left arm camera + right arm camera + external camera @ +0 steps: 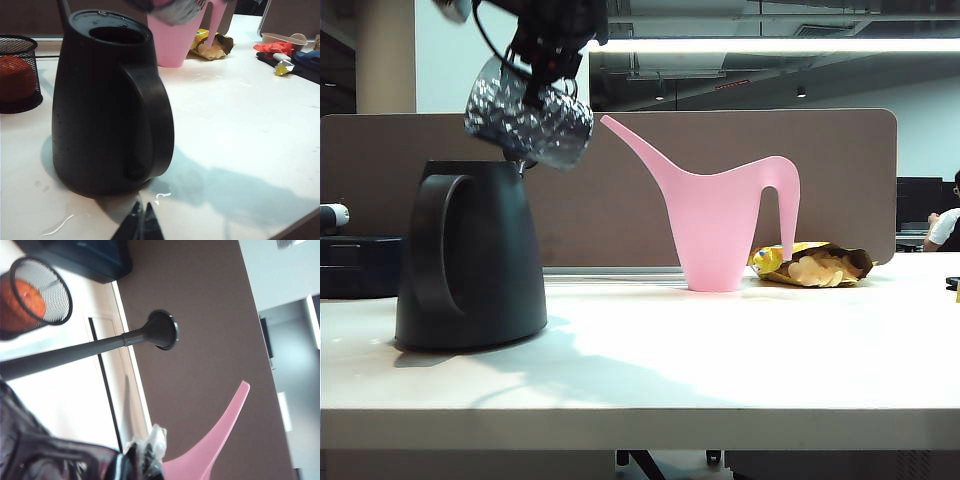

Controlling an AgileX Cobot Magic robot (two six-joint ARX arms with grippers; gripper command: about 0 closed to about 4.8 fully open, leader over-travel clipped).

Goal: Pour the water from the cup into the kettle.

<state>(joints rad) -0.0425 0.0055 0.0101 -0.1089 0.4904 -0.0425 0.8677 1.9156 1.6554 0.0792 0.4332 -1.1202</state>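
Overhead, the right gripper [548,62] is holding the cup [528,115] above the kettle [470,255], its jaws clenched on the cup's upper part, where the thin dark handle is showing. Hanging just under the fingers, the dimpled cup is tipping over steeply, with its lower edge sitting right at the kettle's top; whether the two are touching cannot be made out. In the right wrist view the cup [45,450] is filling the corner beside the fingers [145,460] as a dark glossy mass, with the kettle's long thin spout [100,347] stretching across the table beyond it. The kettle is standing upright on the left part of the white table [720,350], its broad loop handle facing outward. A pink watering can [720,225] is standing well apart to the right, near an opened snack bag [815,265]. At the table's near edge, the left gripper [140,225] is held up beside the kettle with its dark fingertips pressed together, grasping nothing. A black mesh cup [17,72] is sitting behind the kettle.
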